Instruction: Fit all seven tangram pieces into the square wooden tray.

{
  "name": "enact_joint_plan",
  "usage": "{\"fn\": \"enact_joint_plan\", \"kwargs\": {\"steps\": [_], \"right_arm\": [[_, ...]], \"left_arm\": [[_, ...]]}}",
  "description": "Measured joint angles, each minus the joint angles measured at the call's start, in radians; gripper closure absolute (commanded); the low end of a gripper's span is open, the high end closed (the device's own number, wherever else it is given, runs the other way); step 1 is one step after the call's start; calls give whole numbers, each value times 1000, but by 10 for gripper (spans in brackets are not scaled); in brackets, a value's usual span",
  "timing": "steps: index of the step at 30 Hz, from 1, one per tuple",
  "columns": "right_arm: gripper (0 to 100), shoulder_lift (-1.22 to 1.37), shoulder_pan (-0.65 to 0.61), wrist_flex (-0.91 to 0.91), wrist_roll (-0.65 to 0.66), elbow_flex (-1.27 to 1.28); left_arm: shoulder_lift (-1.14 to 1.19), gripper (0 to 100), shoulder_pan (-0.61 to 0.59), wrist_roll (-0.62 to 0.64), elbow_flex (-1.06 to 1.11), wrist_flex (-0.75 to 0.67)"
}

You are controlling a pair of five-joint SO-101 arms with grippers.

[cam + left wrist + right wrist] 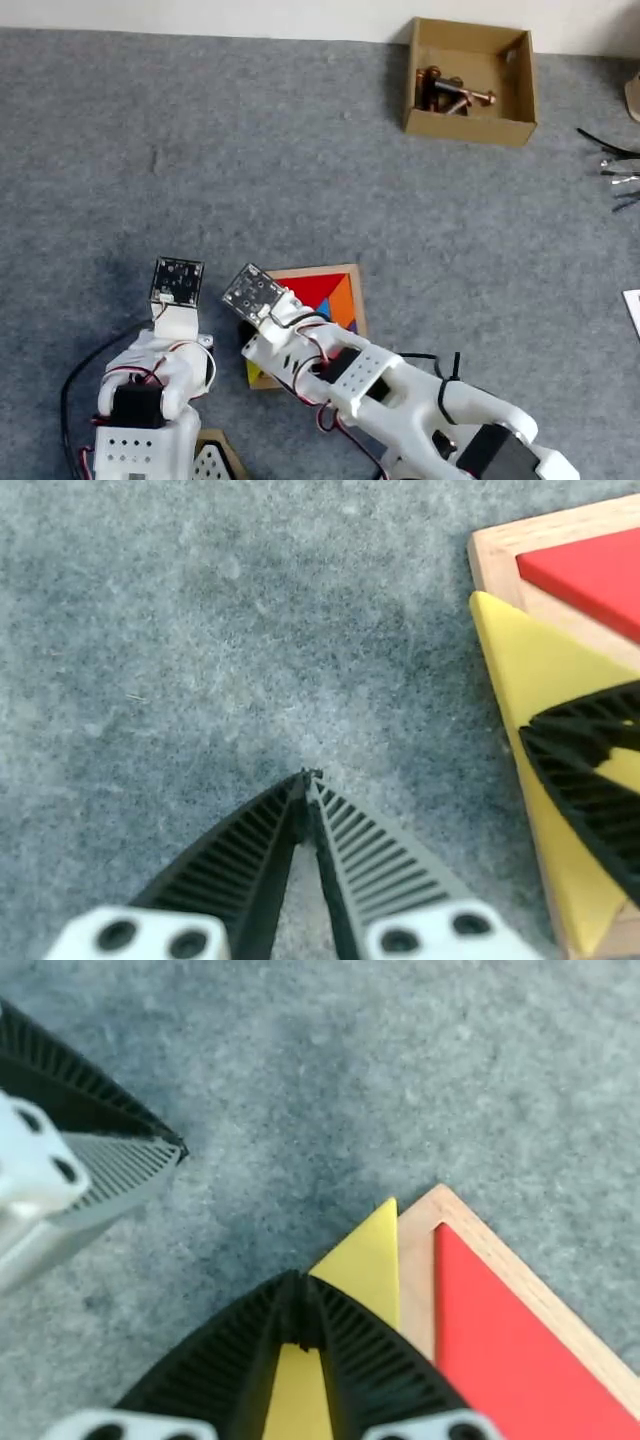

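Yellow triangle (365, 1260) overlaps the left rim of the wooden tray (415, 1280), beside the red piece (500, 1360). My right claw (300, 1305), tips together, sits over it; my left claw (310, 780), also closed, hangs above the table (200, 630) just left.

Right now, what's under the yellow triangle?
The yellow triangle lies across the wooden tray's rim, its outer edge over gray carpet. The right gripper covers its middle, hiding what's beneath there.
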Motion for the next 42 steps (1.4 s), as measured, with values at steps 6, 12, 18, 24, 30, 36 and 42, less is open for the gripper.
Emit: {"fn": "enact_joint_plan", "kwargs": {"steps": [6,12,18,24,30,36,42], "right_arm": [[994,0,25,0,0,0],[994,0,25,0,0,0],[994,0,25,0,0,0],[994,-11,25,43,0,-2],[994,-86,31,138,0,2],[994,-256,28,276,0,31],[994,-390,26,333,0,84]], "left_arm": [[0,995,0,0,0,0],[0,995,-3,0,0,0],[0,995,-9,0,0,0],[0,995,-9,0,0,0],[0,995,-9,0,0,0],[0,995,-9,0,0,0],[0,995,-9,0,0,0]]}}
